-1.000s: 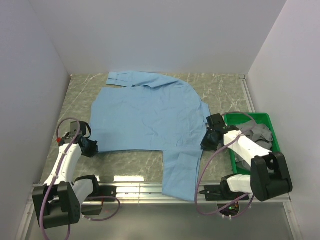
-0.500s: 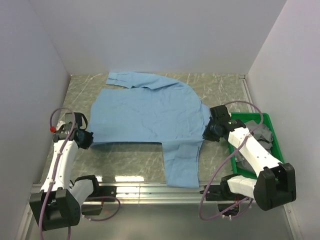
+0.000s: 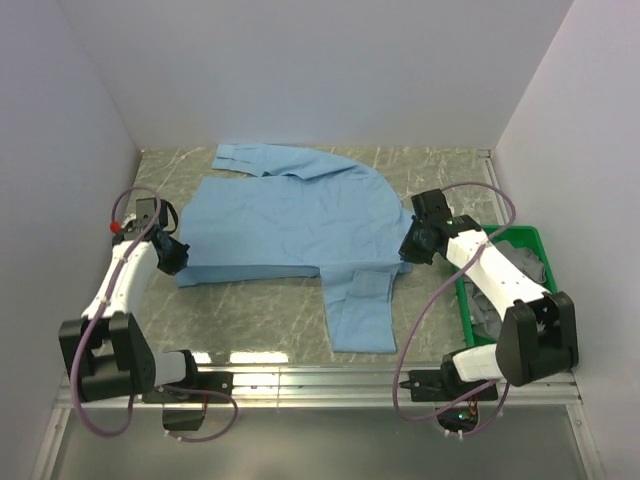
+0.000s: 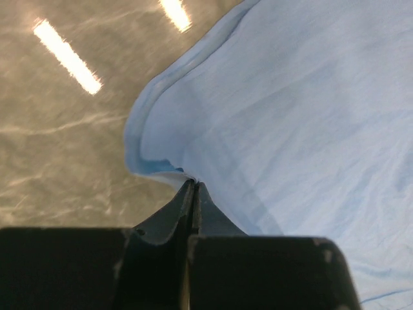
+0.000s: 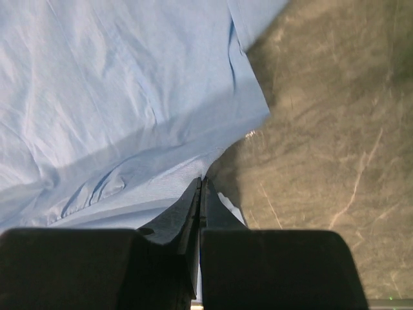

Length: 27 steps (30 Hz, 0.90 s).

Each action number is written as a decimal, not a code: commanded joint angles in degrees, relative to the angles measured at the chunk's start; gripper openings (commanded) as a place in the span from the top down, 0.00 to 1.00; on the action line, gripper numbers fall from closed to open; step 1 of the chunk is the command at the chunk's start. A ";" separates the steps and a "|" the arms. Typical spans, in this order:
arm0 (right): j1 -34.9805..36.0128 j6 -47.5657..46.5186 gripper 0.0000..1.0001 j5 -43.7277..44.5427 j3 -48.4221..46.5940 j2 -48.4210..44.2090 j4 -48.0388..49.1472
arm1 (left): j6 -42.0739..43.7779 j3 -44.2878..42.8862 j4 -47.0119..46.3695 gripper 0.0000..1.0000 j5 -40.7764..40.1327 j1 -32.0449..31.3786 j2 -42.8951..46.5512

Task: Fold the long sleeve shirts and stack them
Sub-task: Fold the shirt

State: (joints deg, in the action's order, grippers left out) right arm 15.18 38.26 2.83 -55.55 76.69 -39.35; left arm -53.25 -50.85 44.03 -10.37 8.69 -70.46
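A light blue long sleeve shirt (image 3: 290, 215) lies spread on the marble table, its lower part folded up toward the back. One sleeve (image 3: 360, 310) hangs toward the front edge, and another sleeve (image 3: 245, 155) lies at the back left. My left gripper (image 3: 178, 262) is shut on the shirt's left edge, seen up close in the left wrist view (image 4: 193, 184). My right gripper (image 3: 405, 252) is shut on the shirt's right edge, seen in the right wrist view (image 5: 201, 179). Both hold the cloth low above the table.
A green bin (image 3: 528, 240) with grey cloth (image 3: 515, 270) in it stands at the right edge. White walls close the back and both sides. A metal rail (image 3: 300, 375) runs along the front edge.
Both grippers have moved toward the back, carrying the shirt's lower edge with them. The hem has folded up and the hanging sleeve has slid back from the front edge.
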 commanded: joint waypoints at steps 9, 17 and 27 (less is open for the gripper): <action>-0.50 -2.31 0.98 8.51 -7.03 10.23 2.52 | 5.27 -6.37 -9.13 0.86 -5.63 -0.51 -12.59; -0.41 -2.66 0.95 10.00 -10.80 15.77 4.29 | 4.83 -7.59 -11.95 0.77 -5.36 -1.13 -18.40; 0.02 -4.16 0.54 10.96 -15.90 17.45 4.46 | 5.00 -7.78 -12.30 0.64 -2.90 -1.92 -15.69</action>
State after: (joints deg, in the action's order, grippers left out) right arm 15.07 35.42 11.07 -67.83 95.88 -35.73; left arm -48.88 -57.58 33.21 -14.22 7.40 -89.73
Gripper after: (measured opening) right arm 0.385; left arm 0.339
